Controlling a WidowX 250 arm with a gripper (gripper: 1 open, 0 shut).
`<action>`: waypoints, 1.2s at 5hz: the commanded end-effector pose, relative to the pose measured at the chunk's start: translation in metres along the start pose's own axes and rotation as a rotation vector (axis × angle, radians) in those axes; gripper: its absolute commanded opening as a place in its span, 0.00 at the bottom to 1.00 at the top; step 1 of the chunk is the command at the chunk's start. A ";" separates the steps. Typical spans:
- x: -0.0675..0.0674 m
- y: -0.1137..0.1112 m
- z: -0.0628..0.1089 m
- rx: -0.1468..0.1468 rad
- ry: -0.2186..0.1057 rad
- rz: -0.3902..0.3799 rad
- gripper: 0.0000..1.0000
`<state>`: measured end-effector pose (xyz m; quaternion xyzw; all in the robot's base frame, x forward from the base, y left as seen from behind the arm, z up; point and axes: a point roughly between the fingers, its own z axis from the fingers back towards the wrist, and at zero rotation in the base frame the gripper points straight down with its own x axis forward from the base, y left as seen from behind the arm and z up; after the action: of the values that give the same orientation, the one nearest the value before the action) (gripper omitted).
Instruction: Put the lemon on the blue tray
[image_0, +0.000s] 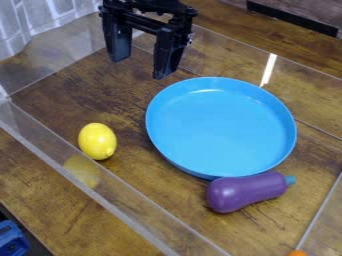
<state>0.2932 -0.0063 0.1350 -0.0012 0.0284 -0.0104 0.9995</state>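
Observation:
The lemon (96, 141) lies on the wooden table at the left, just left of the blue tray (221, 127). It does not touch the tray's rim. The tray is round and shallow, with nothing in it. My gripper (144, 52) hangs at the back, above and behind both, pointing down. Its two black fingers (166, 55) stand apart with nothing between them.
A purple eggplant (246, 191) lies against the tray's front right rim. Clear plastic walls (54, 160) fence the table along the left and front. White cloth (27, 25) shows at the back left.

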 end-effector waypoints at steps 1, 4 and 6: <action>-0.004 0.004 -0.010 -0.007 0.014 0.043 1.00; -0.022 0.021 -0.068 0.030 -0.004 -0.186 1.00; -0.026 0.043 -0.081 0.048 -0.019 -0.210 1.00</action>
<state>0.2584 0.0342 0.0472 0.0148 0.0368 -0.1163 0.9924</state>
